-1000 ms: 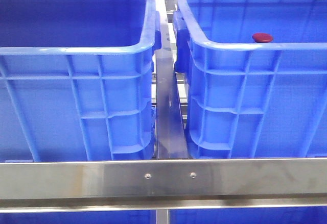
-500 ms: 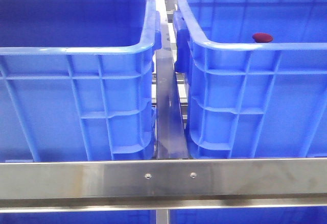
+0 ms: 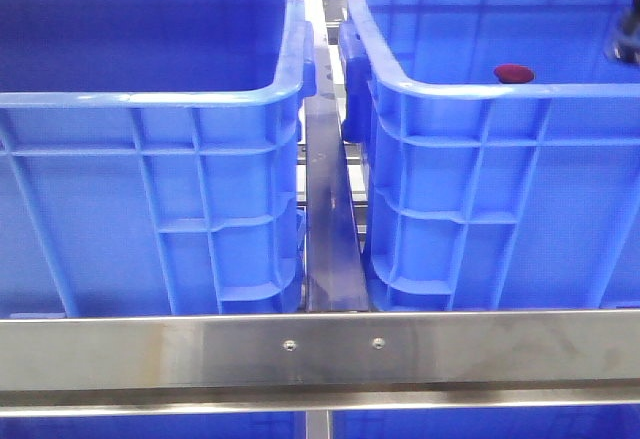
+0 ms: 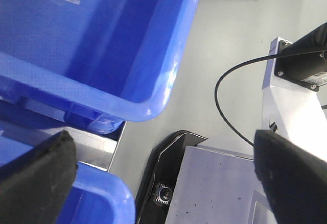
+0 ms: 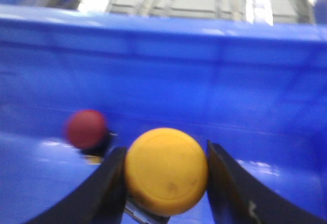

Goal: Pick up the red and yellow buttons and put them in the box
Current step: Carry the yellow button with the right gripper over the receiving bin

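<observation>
In the front view two blue crates stand side by side behind a steel rail (image 3: pixel 320 349), with a metal strip (image 3: pixel 328 229) running between them. The right-hand box (image 3: pixel 480 199) holds the red button (image 3: pixel 514 73), which shows just above its near rim, lying inside. A dark part of the right arm shows at the picture's right edge, over that box. The left-hand crate (image 3: pixel 150 189) shows only bare blue walls. In the left wrist view the left gripper (image 4: pixel 163 178) has its two dark fingers (image 4: pixel 38 178) spread wide apart with nothing between them, over a crate corner (image 4: pixel 148 106), grey floor and a black cable (image 4: pixel 225 112). In the blurred right wrist view the right gripper (image 5: pixel 166 183) is clamped on the yellow button (image 5: pixel 166 170), inside the box, with the red button just beside it against the blue wall.
</observation>
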You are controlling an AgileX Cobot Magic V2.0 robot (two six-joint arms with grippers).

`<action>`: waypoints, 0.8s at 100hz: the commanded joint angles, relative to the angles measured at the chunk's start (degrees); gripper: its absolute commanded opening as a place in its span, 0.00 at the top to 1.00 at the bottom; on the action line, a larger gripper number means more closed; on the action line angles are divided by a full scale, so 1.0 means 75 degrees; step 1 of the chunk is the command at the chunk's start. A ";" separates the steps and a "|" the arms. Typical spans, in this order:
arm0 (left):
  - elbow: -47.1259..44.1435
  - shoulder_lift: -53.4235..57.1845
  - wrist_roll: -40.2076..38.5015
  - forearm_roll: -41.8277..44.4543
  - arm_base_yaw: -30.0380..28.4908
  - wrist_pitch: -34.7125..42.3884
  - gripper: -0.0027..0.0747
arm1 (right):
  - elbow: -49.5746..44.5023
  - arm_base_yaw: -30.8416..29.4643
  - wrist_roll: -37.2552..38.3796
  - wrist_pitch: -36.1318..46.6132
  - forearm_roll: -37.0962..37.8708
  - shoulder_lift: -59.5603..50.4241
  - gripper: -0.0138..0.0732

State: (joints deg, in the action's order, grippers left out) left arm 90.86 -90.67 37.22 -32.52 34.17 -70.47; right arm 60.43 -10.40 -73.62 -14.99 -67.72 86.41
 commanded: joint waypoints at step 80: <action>0.0203 0.0325 -0.0028 -0.0378 0.0065 0.0147 0.11 | 0.1766 0.0161 -0.0143 0.0703 -0.0246 0.2194 0.51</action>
State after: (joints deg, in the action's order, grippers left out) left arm 90.86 -90.67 37.22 -32.52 34.17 -71.09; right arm 71.55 -9.46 -74.23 -11.72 -68.57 104.77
